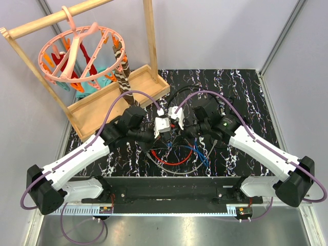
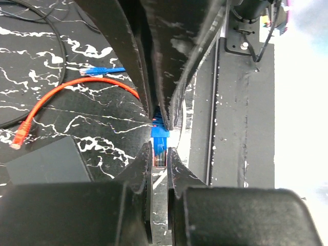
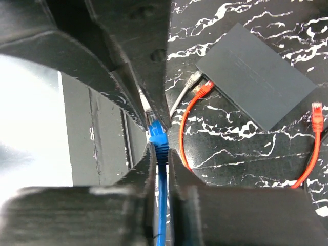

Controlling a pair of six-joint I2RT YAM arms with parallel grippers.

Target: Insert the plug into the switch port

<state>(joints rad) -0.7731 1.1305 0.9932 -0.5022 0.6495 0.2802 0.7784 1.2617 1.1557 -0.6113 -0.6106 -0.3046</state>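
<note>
A blue plug (image 2: 160, 134) with a clear tip is held in the air between both grippers. My left gripper (image 2: 160, 154) is shut on its clear tip end. My right gripper (image 3: 159, 148) is shut on its ribbed blue boot (image 3: 158, 136), and the blue cable (image 3: 162, 205) runs back between the fingers. The two grippers meet tip to tip at the table's middle (image 1: 169, 134). The switch, a flat matte black box (image 3: 256, 77), lies on the table apart from both grippers. A red plug (image 3: 204, 89) and a grey plug (image 3: 192, 79) sit at its long edge. The box also shows in the left wrist view (image 2: 46, 164).
A red cable (image 2: 77, 89) loops on the marbled black table and ends in a loose red plug (image 3: 316, 110). Another blue plug (image 2: 95, 72) lies on the table. A wooden rack with a pink clip hanger (image 1: 82, 51) stands at the back left. A black rail (image 1: 169, 187) runs along the near edge.
</note>
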